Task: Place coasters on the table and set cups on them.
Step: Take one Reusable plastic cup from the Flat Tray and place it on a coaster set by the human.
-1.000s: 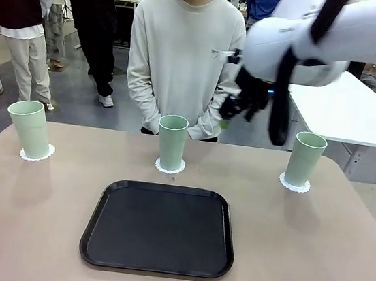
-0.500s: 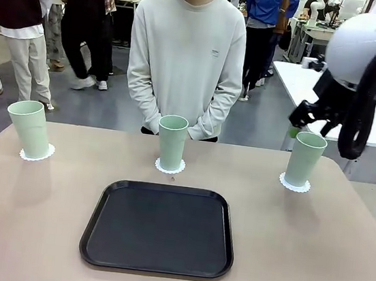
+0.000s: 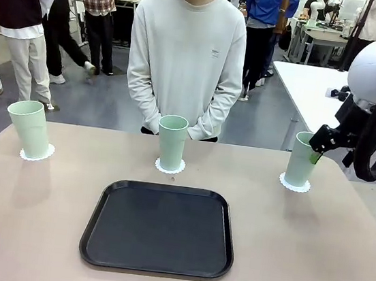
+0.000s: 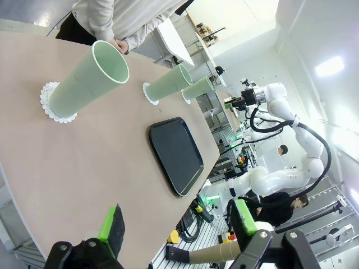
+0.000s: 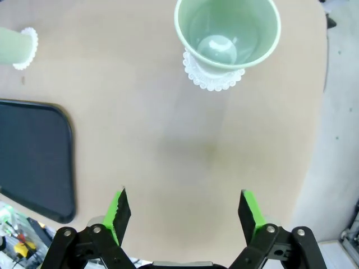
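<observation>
The right gripper, jaws open and empty, has moved toward three o'clock to the right cup. The left gripper is hanging open too. All three cups are sitting on coasters, so the task looks finished.

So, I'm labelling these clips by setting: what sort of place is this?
Most likely a robotics lab or test hall, not a home: a white robot arm stands at another table, metal framing lines the room, and several people walk the open floor behind.

Three cups stand in a row across the far side of the surface (each on its own coaster); a tray lies in front of the middle cup.
</observation>
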Motion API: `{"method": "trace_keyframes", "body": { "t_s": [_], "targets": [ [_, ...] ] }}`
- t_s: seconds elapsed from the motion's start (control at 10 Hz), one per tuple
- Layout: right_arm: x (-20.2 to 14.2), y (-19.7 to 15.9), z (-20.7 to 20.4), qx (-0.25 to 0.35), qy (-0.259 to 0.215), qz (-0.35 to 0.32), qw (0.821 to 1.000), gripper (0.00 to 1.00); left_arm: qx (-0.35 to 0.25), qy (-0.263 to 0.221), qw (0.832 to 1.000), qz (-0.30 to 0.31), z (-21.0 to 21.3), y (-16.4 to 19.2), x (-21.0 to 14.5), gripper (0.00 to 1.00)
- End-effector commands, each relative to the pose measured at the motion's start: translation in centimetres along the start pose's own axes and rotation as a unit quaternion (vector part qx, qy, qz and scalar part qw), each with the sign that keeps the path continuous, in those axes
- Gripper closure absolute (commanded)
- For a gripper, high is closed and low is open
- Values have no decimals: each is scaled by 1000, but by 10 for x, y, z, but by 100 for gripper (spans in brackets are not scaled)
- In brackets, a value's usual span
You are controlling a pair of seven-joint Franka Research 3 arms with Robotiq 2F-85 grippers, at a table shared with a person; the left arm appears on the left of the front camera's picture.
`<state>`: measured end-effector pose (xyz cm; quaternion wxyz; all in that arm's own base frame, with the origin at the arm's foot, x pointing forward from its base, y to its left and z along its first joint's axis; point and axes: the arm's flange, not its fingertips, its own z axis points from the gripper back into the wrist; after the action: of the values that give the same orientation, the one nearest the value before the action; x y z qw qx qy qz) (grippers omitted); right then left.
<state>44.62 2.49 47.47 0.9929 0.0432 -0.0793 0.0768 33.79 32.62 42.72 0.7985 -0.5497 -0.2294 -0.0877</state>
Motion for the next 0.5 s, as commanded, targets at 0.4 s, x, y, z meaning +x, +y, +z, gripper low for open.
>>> {"method": "trace_keyframes", "body": {
  "t_s": [0.4],
  "targets": [
    [5, -3, 4, -1, -4, -2, 1000, 0, -3, 0, 1000, -2, 2, -3, 0, 0]
  ]
}}
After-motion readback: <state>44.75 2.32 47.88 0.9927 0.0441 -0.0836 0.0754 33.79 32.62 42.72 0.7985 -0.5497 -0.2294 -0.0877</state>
